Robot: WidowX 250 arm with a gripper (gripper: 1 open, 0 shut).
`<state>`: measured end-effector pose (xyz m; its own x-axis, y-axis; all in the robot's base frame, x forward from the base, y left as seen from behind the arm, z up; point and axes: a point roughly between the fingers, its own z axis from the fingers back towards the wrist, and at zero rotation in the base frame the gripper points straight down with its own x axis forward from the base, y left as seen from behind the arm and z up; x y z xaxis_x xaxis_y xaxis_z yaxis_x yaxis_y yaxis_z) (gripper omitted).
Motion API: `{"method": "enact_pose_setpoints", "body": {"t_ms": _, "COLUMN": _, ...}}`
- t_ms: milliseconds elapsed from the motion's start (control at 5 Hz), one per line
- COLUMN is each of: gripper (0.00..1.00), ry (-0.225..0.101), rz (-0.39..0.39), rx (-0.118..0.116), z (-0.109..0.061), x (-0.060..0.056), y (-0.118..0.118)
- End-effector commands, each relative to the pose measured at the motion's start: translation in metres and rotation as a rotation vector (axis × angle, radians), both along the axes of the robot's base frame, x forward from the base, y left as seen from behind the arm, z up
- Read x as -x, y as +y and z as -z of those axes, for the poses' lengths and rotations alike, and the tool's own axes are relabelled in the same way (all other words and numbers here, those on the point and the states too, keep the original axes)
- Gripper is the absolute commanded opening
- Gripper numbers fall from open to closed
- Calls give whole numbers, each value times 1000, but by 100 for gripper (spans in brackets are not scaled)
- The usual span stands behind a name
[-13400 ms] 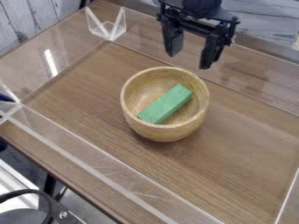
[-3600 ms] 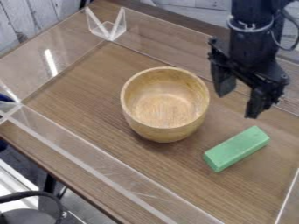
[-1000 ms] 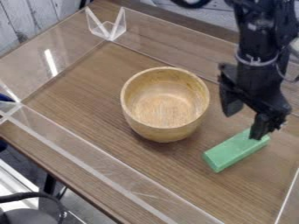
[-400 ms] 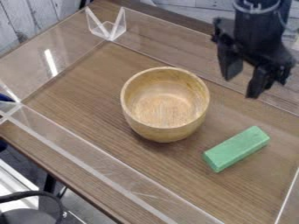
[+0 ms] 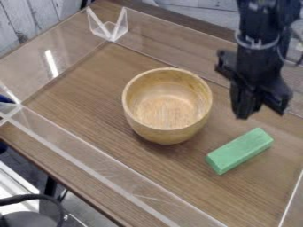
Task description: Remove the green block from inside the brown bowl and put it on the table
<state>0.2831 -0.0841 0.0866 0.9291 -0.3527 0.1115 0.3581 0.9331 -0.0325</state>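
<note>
The green block lies flat on the table, to the right of and in front of the brown bowl. The bowl is empty and stands upright in the middle of the table. My gripper hangs above the table behind the block and to the right of the bowl's rim. Its fingers are pressed together with nothing between them, and it touches neither the block nor the bowl.
Clear acrylic walls run along the table's edges. A small clear acrylic bracket stands at the back left corner. Part of a dark object shows below the table's front left edge.
The gripper lifted away from the block, then dropped back to a spot behind it, and its fingers went from open to shut. Block and bowl have not moved over the last second.
</note>
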Motion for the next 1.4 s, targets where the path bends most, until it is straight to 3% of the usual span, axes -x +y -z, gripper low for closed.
{"method": "enact_pose_setpoints", "body": {"t_ms": 0, "gripper": 0, "ry": -24, "rz": 19, "rx": 17, "z": 3, "x": -8, "y": -3}}
{"method": "enact_pose_setpoints", "body": {"t_ms": 200, "gripper": 0, "ry": -5, "rz": 24, "rx": 20, "z": 14, "x": -12, "y": -4}}
{"method": "enact_pose_setpoints", "body": {"t_ms": 400, "gripper": 100, "ry": 2, "rz": 24, "rx": 19, "z": 15, "x": -13, "y": -4}}
{"method": "enact_pose_setpoints", "body": {"t_ms": 800, "gripper": 100, "ry": -8, "rz": 22, "rx": 20, "z": 4, "x": -13, "y": -3}}
{"method": "enact_pose_setpoints", "body": {"t_ms": 1200, "gripper": 100, "ry": -81, "rz": -45, "rx": -18, "z": -46, "x": -18, "y": 13}}
